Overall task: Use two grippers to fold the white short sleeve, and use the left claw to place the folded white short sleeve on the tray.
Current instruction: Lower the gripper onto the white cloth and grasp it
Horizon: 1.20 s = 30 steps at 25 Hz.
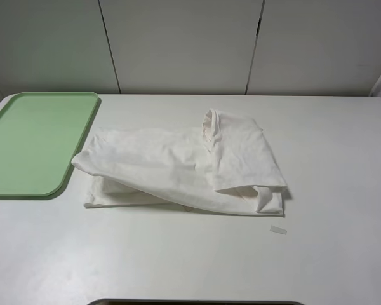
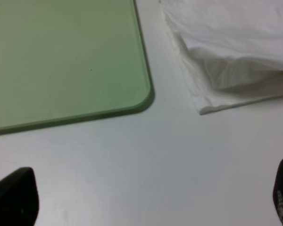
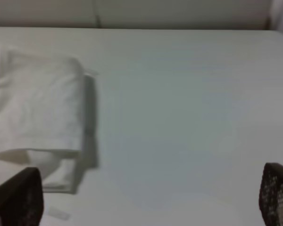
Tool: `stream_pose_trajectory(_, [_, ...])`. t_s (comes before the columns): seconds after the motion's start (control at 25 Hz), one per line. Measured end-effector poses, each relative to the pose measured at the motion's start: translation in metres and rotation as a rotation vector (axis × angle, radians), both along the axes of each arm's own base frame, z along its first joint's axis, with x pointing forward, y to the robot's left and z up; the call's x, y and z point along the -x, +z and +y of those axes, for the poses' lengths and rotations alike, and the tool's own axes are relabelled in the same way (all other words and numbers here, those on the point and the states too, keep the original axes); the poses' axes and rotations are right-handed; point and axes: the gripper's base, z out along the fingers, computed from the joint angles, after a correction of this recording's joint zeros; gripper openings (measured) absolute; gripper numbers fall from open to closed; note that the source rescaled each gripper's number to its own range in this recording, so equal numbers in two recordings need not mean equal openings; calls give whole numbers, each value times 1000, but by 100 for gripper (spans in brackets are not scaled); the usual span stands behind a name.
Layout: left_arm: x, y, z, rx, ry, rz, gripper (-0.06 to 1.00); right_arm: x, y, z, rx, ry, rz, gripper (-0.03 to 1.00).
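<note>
One white short sleeve (image 1: 178,168), half-folded, beside tray (image 1: 32,143)

White table (image 1: 190,267), pale panelled wall (image 1: 184,44) behind, dark vertical seams, soft even light

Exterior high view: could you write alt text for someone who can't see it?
A half-folded white shirt lies on a white table, beside a bare green tray at the left. A small scrap lies near the shirt.
</note>
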Motion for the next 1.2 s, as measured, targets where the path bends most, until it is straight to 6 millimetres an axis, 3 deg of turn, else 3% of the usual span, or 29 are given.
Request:
stream_pose_trajectory(0.36, [0, 0, 0, 0, 0, 0, 100, 1, -1, 13, -86, 124, 10, 100])
stream_pose_trajectory(1.2, [0, 0, 0, 1, -1, 1, 100, 1, -1, 14, -91, 126, 11, 100])
